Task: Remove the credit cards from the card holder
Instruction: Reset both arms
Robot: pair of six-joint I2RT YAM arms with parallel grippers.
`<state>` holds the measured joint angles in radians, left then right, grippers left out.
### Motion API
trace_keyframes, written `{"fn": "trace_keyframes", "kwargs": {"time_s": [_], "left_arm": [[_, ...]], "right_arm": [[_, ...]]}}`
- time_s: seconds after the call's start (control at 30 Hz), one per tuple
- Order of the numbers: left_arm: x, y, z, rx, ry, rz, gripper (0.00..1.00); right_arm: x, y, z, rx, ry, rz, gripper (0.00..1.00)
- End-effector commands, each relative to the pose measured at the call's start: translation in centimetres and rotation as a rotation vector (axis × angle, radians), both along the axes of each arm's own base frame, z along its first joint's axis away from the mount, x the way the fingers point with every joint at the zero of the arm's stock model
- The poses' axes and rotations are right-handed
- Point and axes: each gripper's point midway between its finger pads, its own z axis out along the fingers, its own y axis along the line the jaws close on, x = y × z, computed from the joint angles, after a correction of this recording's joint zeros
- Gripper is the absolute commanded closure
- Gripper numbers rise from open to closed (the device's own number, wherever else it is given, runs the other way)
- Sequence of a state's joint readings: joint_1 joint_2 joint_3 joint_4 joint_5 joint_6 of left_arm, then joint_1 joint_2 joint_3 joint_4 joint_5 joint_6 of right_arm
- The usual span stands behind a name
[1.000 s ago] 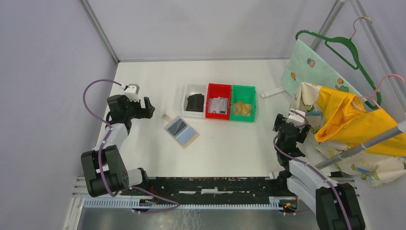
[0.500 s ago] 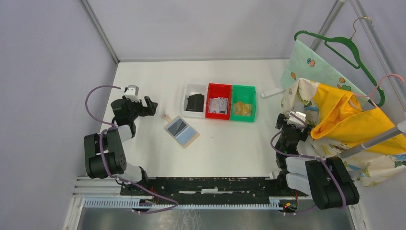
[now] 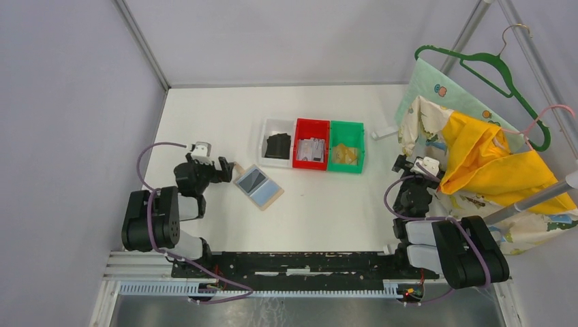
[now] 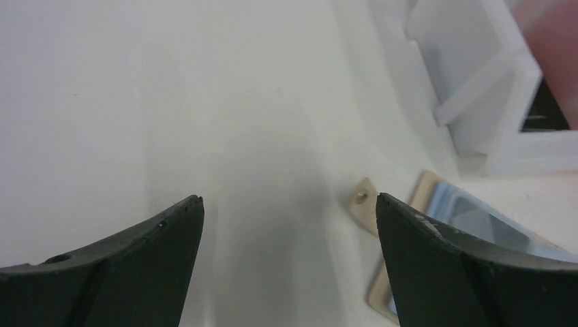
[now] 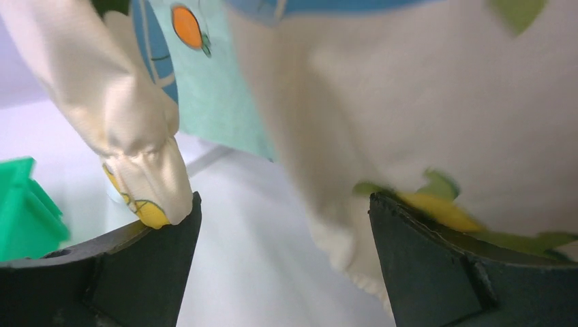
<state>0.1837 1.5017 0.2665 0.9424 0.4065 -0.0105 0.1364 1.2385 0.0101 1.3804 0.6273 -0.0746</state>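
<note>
The tan card holder [image 3: 258, 187] lies open on the white table, blue-grey and dark panels up, its tab [image 3: 236, 166] toward the left arm. In the left wrist view its tab [image 4: 362, 201] and edge [image 4: 443, 204] show beside the right finger. Pale grey-white credit cards [image 3: 311, 149] lie in the red bin [image 3: 311, 125]. My left gripper [image 3: 224, 167] is open and empty, low at the holder's tab end. My right gripper [image 3: 409, 163] is open and empty, at the table's right side against hanging cloth [image 5: 422, 109].
A white bin [image 3: 276, 127] holds a black lump [image 3: 277, 145]; a green bin [image 3: 346, 129] holds a yellowish lump [image 3: 344, 154]. Patterned and yellow garments [image 3: 491, 163] hang on green [image 3: 491, 65] and pink hangers from a rack at right. Grey walls enclose the table.
Both arms have moved. The left gripper moved down and right, close to the holder's tab. The right gripper moved up against the cloth, which shifted.
</note>
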Motion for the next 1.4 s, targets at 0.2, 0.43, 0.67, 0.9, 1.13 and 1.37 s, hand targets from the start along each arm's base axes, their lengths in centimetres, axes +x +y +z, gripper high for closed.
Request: {"fn": "trace_keyframes", "kwargs": {"time_s": [0.2, 0.43, 0.67, 0.9, 1.13, 1.37], "left_arm": [[1.7, 0.7, 3.7, 0.129, -0.173, 0.099, 0.00], [1.7, 1.4, 3.1, 0.112, -0.194, 0.154, 0.00], [1.6, 1.4, 3.0, 0.111, -0.188, 0.150, 0.00], [1.5, 1.4, 3.1, 0.110, -0.194, 0.151, 0.00], [1.5, 1.4, 3.2, 0.110, -0.194, 0.150, 0.00], [1.5, 1.4, 3.2, 0.110, -0.194, 0.151, 0.00]], "right_arm": [[-5.5, 2.7, -3.1, -0.158, 0.064, 0.239, 0.02], [-1.6, 2.2, -5.5, -0.127, 0.207, 0.168, 0.02], [-1.5, 2.1, -5.8, -0.116, 0.215, 0.171, 0.02], [-1.5, 2.1, -5.7, -0.119, 0.213, 0.170, 0.02], [-1.5, 2.0, -5.7, -0.119, 0.214, 0.169, 0.02], [-1.5, 2.0, -5.7, -0.120, 0.215, 0.169, 0.02]]}}
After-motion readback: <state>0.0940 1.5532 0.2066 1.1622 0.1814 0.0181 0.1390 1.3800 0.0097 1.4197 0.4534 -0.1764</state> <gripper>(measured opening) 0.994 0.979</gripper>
